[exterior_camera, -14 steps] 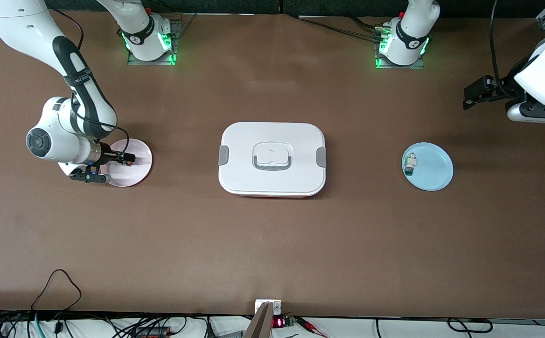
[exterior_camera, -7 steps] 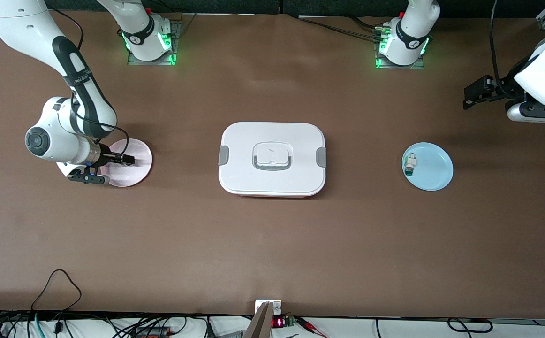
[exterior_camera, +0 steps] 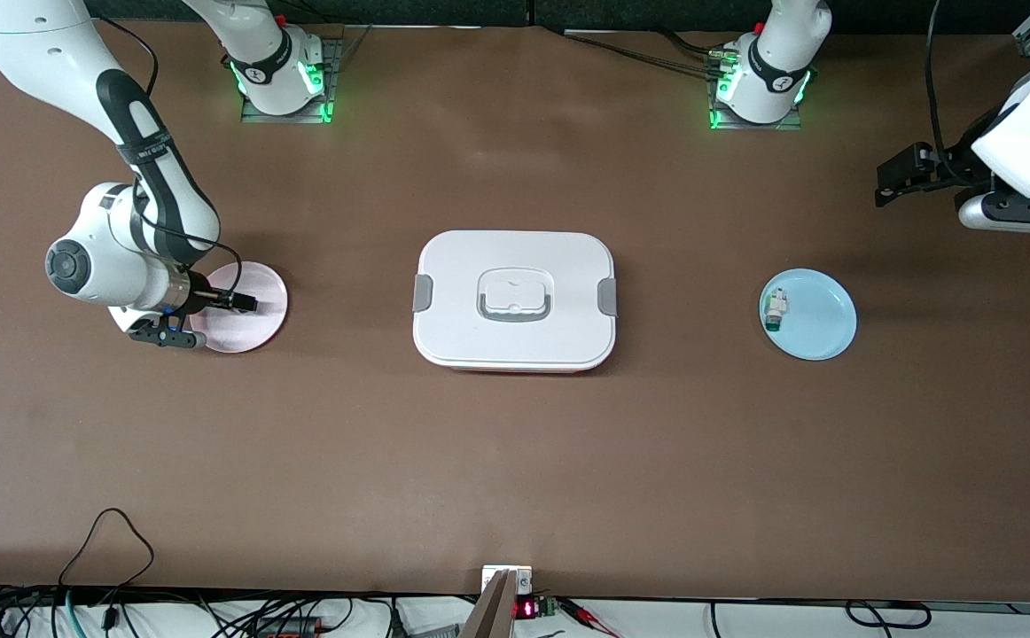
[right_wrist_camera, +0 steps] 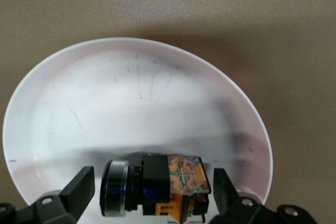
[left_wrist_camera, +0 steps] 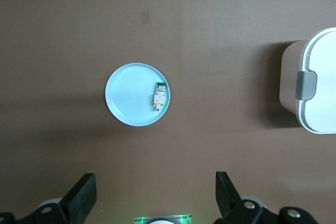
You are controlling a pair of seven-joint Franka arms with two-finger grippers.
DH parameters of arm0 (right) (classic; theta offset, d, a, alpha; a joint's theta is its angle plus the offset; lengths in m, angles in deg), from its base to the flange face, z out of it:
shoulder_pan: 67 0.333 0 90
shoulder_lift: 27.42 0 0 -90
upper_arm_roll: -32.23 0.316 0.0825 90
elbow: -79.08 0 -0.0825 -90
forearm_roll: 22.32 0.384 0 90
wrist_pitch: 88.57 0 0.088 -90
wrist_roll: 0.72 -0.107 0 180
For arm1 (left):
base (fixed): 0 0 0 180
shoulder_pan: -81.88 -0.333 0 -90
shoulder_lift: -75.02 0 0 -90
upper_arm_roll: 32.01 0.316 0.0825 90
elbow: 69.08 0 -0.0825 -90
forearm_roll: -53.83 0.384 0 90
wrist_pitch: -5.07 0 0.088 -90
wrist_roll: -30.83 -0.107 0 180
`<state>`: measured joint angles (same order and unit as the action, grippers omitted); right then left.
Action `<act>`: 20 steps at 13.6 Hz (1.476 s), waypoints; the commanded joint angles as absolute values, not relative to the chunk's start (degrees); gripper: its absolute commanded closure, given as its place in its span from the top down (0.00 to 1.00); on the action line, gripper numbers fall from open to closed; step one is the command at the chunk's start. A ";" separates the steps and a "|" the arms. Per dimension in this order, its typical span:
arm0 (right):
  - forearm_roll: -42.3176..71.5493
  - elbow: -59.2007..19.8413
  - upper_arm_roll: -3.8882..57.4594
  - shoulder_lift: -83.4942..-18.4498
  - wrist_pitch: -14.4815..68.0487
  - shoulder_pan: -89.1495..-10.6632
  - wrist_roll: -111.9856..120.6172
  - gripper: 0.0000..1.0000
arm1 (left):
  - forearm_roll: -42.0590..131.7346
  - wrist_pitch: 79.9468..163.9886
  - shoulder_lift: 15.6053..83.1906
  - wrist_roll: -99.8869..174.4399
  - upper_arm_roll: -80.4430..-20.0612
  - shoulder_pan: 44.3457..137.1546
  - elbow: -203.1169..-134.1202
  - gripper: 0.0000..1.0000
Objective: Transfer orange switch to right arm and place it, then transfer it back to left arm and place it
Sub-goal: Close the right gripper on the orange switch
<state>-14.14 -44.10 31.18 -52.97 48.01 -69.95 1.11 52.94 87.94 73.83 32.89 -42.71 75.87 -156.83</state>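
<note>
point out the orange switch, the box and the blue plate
orange switch point(right_wrist_camera: 157, 184), right wrist view, on its black body.
box point(exterior_camera: 515, 257), front view, on the white lid.
blue plate point(exterior_camera: 821, 319), front view, on its bare inner surface.

White box point(exterior_camera: 515, 266) – grey clips, pale-blue plate point(exterior_camera: 821, 323).

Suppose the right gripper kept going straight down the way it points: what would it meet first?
Most likely the orange switch, lying on the pink plate between the right gripper's open fingers; the plate comes just under it.

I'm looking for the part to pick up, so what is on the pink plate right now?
The orange switch lies on the pink plate, between the open right tool fingers. The arm covers part of the plate.
</note>
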 commanded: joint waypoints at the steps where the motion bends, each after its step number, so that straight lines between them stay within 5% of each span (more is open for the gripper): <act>1: -12.91 -44.58 31.62 -52.91 48.89 -70.43 2.54 0.98 | 53.48 87.25 73.96 32.58 -43.00 75.64 -156.36 1.00; 2: -12.91 -44.50 31.62 -52.91 48.80 -70.43 2.62 0.89 | 53.48 87.25 73.88 32.58 -43.00 75.64 -156.36 1.00; 5: -12.91 -44.32 31.71 -52.82 48.63 -70.26 2.89 0.44 | 53.48 87.25 73.96 32.58 -43.00 75.64 -156.36 1.00; 7: -12.91 -43.97 32.41 -52.56 48.27 -70.26 2.98 0.33 | 53.48 87.25 73.88 32.67 -43.00 75.72 -156.18 1.00; 11: -12.83 -41.44 33.46 -50.98 43.20 -70.34 4.11 0.30 | 53.48 87.25 73.88 32.67 -43.00 75.72 -156.27 1.00; 15: -13.18 -24.68 35.04 -50.97 22.92 -69.82 6.84 0.30 | 53.48 87.25 73.88 32.67 -43.00 75.72 -156.27 1.00; 20: -13.18 -13.57 37.15 -48.26 12.78 -68.77 7.28 0.31 | 53.48 87.25 73.88 32.67 -43.00 75.72 -156.27 1.00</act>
<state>-14.06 -16.37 36.34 -49.11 15.51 -69.30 6.06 52.94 87.94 73.83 32.89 -42.71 75.88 -156.83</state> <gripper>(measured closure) 0.273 0.000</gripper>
